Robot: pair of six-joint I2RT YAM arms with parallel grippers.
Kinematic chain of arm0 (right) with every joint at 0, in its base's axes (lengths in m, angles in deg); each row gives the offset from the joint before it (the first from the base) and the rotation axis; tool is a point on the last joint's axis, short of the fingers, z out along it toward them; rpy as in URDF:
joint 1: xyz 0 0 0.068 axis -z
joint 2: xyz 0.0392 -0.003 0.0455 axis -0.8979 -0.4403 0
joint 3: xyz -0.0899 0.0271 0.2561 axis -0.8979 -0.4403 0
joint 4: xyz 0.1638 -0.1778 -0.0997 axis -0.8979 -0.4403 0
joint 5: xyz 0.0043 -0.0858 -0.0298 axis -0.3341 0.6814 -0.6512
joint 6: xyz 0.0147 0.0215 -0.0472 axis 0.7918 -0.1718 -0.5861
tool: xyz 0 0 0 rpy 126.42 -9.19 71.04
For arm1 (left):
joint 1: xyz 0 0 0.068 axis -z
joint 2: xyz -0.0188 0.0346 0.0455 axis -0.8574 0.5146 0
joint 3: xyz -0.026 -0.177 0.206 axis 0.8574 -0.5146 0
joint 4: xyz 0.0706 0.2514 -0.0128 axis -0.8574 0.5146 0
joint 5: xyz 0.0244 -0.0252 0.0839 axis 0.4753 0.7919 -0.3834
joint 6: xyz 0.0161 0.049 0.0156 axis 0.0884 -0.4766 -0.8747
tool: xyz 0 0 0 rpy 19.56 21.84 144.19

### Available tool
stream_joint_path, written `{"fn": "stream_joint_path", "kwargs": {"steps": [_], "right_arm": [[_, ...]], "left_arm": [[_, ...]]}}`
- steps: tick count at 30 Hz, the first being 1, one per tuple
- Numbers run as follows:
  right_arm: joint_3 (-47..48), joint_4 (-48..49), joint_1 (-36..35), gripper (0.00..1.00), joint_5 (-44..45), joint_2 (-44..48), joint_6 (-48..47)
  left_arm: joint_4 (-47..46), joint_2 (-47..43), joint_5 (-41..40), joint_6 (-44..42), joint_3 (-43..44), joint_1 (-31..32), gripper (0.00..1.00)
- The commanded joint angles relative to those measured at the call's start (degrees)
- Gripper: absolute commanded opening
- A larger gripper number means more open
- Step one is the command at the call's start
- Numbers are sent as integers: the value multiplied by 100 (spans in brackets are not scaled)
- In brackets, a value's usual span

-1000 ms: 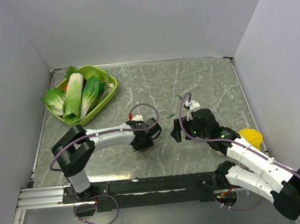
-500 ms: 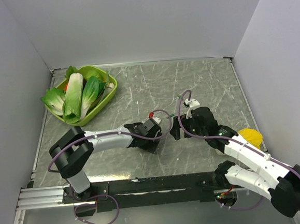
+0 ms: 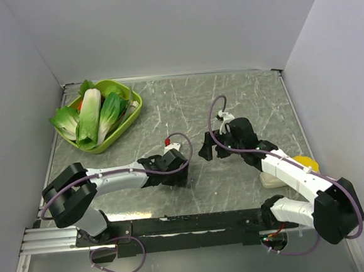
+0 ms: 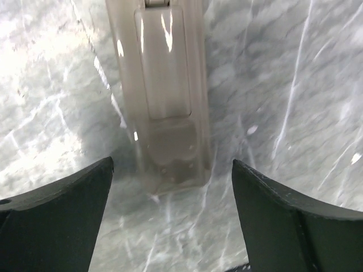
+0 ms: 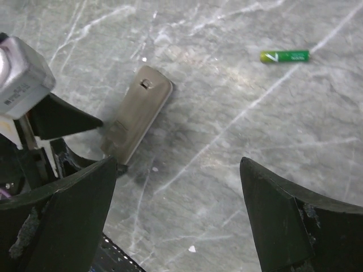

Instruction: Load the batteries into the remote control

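Remote control face-down; green battery well apart

So the table is grey marble-look with thin white veins all over, and the remote control shows a dull grey-brown, slightly glossy back. The battery at upper right of the right wrist view is bright green with white markings, and upper left in the top view sits a lime-green tray of green-and-white leafy vegetables. The left arm and right arm are white and black with purple cables.
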Motion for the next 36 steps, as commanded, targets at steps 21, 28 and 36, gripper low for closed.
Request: {"fn": "stream_joint_path", "kwargs": {"steps": [21, 28, 36], "right_arm": [[843, 1912, 136, 81, -2171, -2353, 615], [650, 323, 285, 85, -476, -1212, 379], [833, -2293, 540, 100, 1054, -16, 510]], "left_arm": [[-287, 212, 158, 190, -564, 64, 19], [-506, -446, 70, 208, -642, 64, 72], [-1525, -1325, 386, -135, -687, 56, 99]]}}
